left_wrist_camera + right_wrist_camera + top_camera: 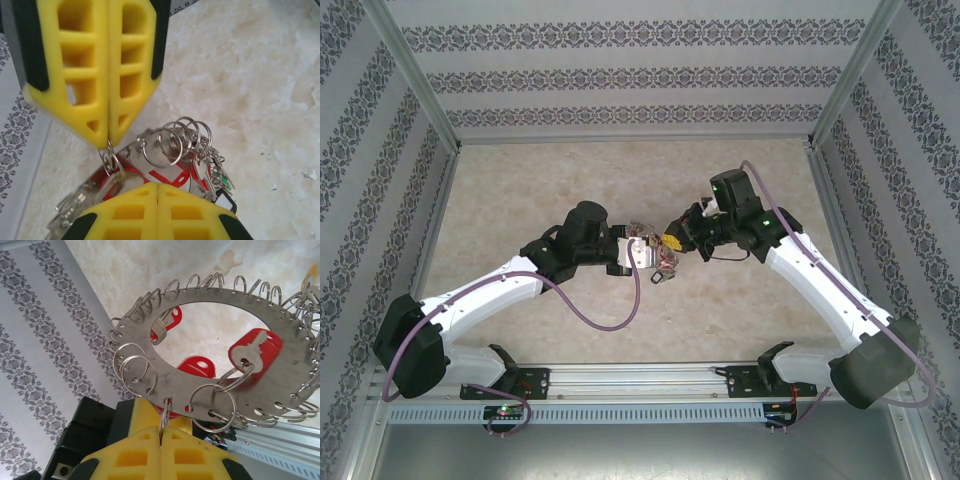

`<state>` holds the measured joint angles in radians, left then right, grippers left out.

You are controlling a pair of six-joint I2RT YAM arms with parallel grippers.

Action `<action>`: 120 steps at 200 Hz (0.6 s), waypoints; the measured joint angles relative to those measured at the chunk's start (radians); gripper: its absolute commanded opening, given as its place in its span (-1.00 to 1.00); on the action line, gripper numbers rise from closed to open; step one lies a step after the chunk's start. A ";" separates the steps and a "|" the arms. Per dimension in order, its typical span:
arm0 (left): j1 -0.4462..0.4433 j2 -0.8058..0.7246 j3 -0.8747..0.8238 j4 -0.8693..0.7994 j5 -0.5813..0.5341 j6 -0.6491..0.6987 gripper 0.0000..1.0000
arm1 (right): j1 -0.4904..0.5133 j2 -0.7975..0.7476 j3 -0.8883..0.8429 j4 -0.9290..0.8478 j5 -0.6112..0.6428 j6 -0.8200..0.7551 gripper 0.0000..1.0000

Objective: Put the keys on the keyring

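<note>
Now left hand (157,186) and right hand (162,432) grip the keyring (295,360), fingers closed; next, thread a key (252,352) onto its six-o'clock loop (164,415).

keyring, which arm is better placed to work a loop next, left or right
Right, probably: the right fingers pinch one small loop of the keyring, while the left fingers are just closed close to it.

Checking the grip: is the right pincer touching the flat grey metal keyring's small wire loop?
Touching. The right wrist view shows the right pincer shut on a small wire loop hanging from the grey metal keyring.
</note>
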<state>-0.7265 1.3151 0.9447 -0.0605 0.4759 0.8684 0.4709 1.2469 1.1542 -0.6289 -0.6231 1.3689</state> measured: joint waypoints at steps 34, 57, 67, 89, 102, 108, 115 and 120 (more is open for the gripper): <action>0.000 0.000 -0.002 -0.008 -0.037 0.018 -0.91 | -0.025 -0.012 -0.014 0.020 -0.025 0.025 -1.00; 0.000 -0.011 -0.044 0.038 -0.035 -0.009 -0.29 | -0.031 -0.018 -0.030 0.032 -0.034 0.041 -1.00; 0.000 -0.023 -0.067 0.055 -0.033 -0.034 -0.24 | -0.031 -0.018 -0.034 0.035 -0.037 0.044 -1.00; 0.000 -0.032 -0.075 0.091 -0.017 -0.085 -0.24 | -0.031 -0.018 -0.042 0.040 -0.041 0.051 -1.00; 0.000 -0.032 -0.075 0.115 -0.007 -0.115 -0.24 | -0.031 -0.019 -0.047 0.044 -0.041 0.058 -1.00; 0.000 -0.032 -0.075 0.121 -0.005 -0.127 -0.24 | -0.031 -0.021 -0.050 0.044 -0.040 0.063 -1.00; 0.000 -0.031 -0.075 0.130 -0.002 -0.141 -0.24 | -0.031 -0.022 -0.052 0.045 -0.040 0.068 -1.00; 0.000 -0.031 -0.075 0.138 -0.001 -0.151 -0.24 | -0.030 -0.023 -0.055 0.048 -0.040 0.072 -1.00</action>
<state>-0.7265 1.2842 0.8700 0.0780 0.4747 0.7170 0.4408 1.2240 1.0992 -0.5812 -0.6636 1.4410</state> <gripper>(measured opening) 0.381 0.049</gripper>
